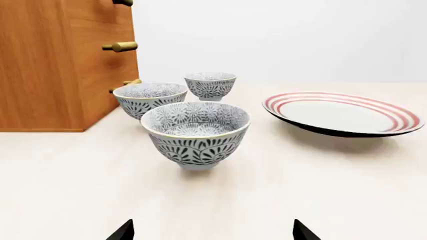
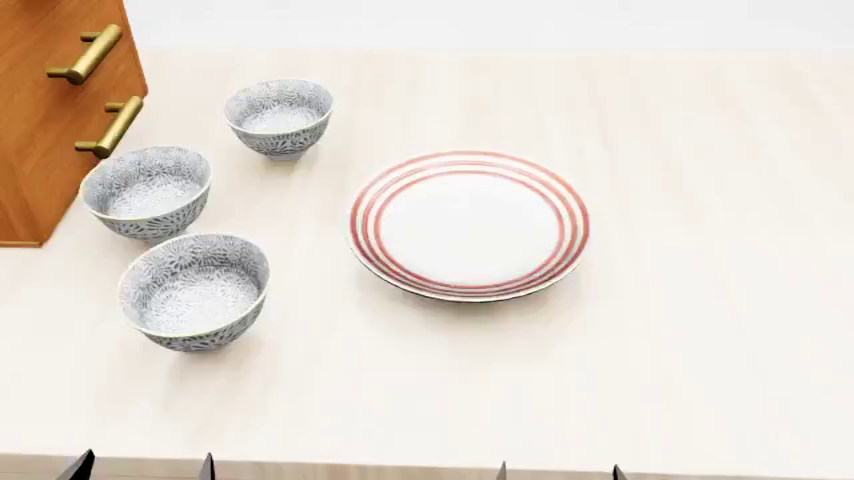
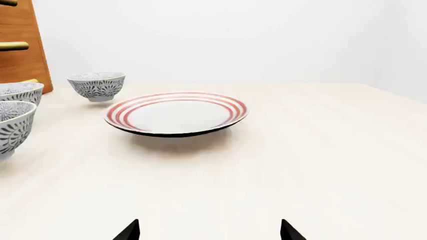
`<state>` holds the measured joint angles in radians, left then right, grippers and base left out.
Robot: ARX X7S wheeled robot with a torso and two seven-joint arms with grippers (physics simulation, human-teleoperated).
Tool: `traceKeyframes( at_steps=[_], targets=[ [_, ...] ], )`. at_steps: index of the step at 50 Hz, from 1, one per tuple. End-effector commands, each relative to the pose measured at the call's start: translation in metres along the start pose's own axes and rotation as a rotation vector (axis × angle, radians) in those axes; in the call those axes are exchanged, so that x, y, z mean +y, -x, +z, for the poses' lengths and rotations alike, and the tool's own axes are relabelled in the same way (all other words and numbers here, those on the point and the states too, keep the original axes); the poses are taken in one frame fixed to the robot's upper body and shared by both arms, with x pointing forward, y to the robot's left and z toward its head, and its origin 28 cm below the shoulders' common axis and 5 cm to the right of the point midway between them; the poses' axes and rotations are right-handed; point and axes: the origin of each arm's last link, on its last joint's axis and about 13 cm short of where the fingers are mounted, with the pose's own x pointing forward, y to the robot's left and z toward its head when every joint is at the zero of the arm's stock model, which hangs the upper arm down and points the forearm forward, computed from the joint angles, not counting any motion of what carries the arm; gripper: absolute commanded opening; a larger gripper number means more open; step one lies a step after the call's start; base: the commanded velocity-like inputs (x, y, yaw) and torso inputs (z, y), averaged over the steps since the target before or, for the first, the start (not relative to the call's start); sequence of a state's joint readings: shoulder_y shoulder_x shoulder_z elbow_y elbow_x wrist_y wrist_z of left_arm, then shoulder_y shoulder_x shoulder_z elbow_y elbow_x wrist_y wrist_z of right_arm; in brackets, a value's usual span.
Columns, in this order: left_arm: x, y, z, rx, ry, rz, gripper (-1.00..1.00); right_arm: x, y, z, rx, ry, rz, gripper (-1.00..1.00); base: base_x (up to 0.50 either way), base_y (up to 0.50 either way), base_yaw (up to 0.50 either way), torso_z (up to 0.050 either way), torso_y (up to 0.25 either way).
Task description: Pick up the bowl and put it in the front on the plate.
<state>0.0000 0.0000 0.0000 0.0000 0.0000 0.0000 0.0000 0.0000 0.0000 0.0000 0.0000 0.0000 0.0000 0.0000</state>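
I'm lining my spread left hand (image 1: 212, 234) on the near bowl (image 2: 195, 290); next, reach and pinch its rim.

On the pale wooden tabletop (image 2: 694, 330), three small round floral-patterned bowls stand in a row at the left: the front bowl (image 2: 195, 291) nearest the robot, the middle bowl (image 2: 147, 192) behind it, the far bowl (image 2: 279, 118) farthest back. The wide round red-ringed white plate (image 2: 469, 224) lies to their right, apart from all three, and the brown wooden cabinet with brass handles (image 2: 54, 110) stands left of the middle and far bowls

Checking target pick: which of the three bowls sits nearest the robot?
The bowl at the front of the row, the farthest from the wooden cabinet.
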Motion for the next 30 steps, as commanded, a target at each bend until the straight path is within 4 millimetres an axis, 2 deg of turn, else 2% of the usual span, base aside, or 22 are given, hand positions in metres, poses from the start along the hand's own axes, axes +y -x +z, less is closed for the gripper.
traceKeyframes(
  at_steps=[1,2,3,21,25,28,30],
  targets=[
    [0.000,0.000,0.000,0.007,0.005,0.001,1.00,0.000,0.000,-0.001,-0.001,-0.006,-0.001,1.00,0.00,0.00,0.00,0.000,0.000],
    [-0.001,-0.001,-0.007,0.141,0.066,-0.060,1.00,0.001,0.000,-0.011,0.150,-0.041,0.046,1.00,0.00,0.00,0.00,0.000,0.000],
    [0.000,0.000,-0.001,0.016,0.003,0.000,1.00,0.000,0.000,-0.001,0.001,-0.006,-0.002,1.00,0.00,0.00,0.00,0.000,0.000],
    [0.000,-0.001,0.000,0.005,0.004,0.007,1.00,0.000,0.000,0.001,-0.013,0.002,-0.004,1.00,0.00,0.00,0.00,0.000,0.000],
    [0.000,0.003,0.016,-0.213,-0.013,0.039,1.00,0.000,0.000,0.017,-0.211,-0.007,-0.012,1.00,0.00,0.00,0.00,0.000,0.000],
    [0.000,0.011,0.038,-0.503,-0.052,0.082,1.00,0.000,0.005,0.039,-0.487,-0.090,-0.041,1.00,0.00,0.00,0.00,0.000,0.000],
    [0.000,0.017,0.046,-0.615,-0.058,0.088,1.00,-0.001,0.009,0.047,-0.595,-0.097,-0.057,1.00,0.00,0.00,0.00,0.000,0.000]
  ],
)
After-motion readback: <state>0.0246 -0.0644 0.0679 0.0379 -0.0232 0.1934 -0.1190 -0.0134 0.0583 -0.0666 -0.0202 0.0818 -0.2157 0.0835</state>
